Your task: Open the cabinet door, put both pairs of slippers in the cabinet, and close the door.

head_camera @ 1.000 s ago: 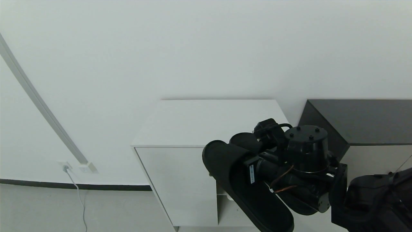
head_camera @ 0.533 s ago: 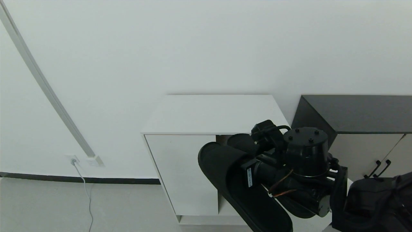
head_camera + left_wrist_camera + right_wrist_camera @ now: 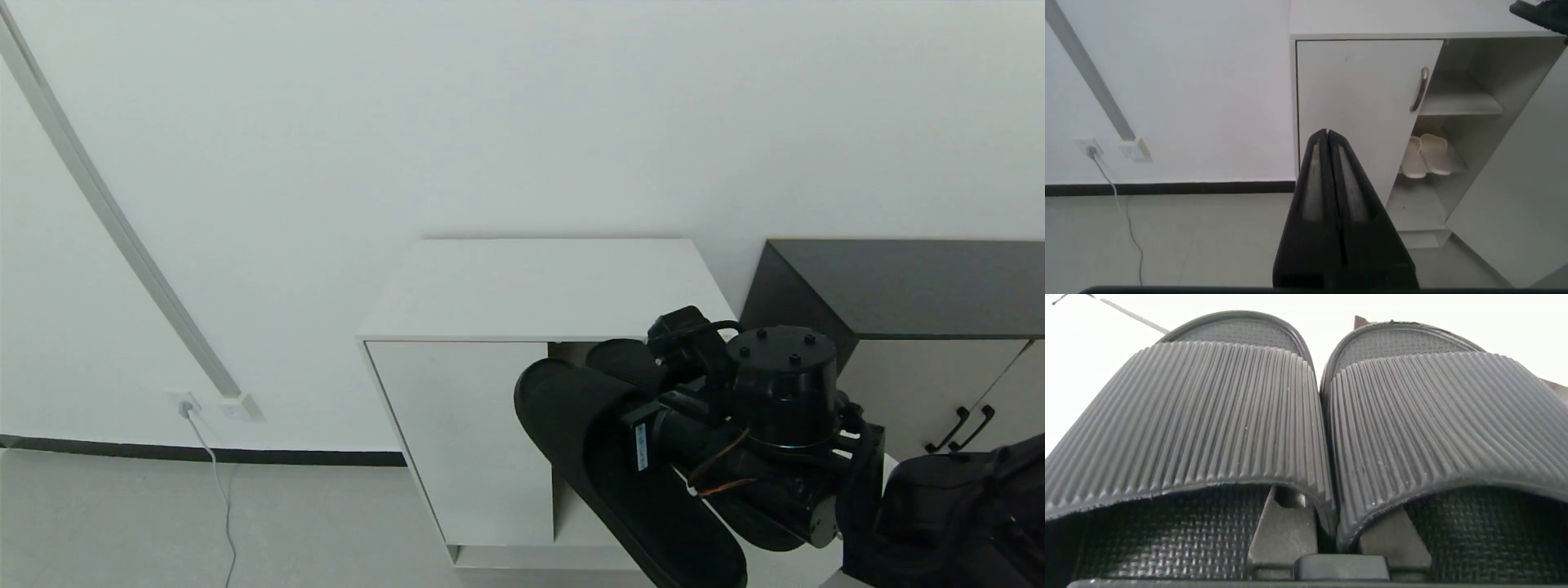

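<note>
Since half a second ago, the right gripper [image 3: 1335, 543] with the black slippers [image 3: 620, 465] has shifted slightly right and down; the cabinet [image 3: 531, 286] sits unchanged in the head view. The right gripper's fingers [image 3: 1282, 535] lie under the two straps, clamping the pair, which hangs in front of the cabinet's open right half. Left gripper [image 3: 1327, 140]: fingers pressed together, holding nothing. White slippers [image 3: 1427, 155] lie side by side on a lower shelf inside. Room: white wall [image 3: 490, 122], grey floor [image 3: 122, 523], socket [image 3: 186, 405] with cable, dark-topped unit [image 3: 898, 286] just beside the cabinet. Straps ribbed, footbeds cross-hatched, toes rounded. Cabinet panels flat, matte white, with a slim bar handle [image 3: 1418, 88].
</note>
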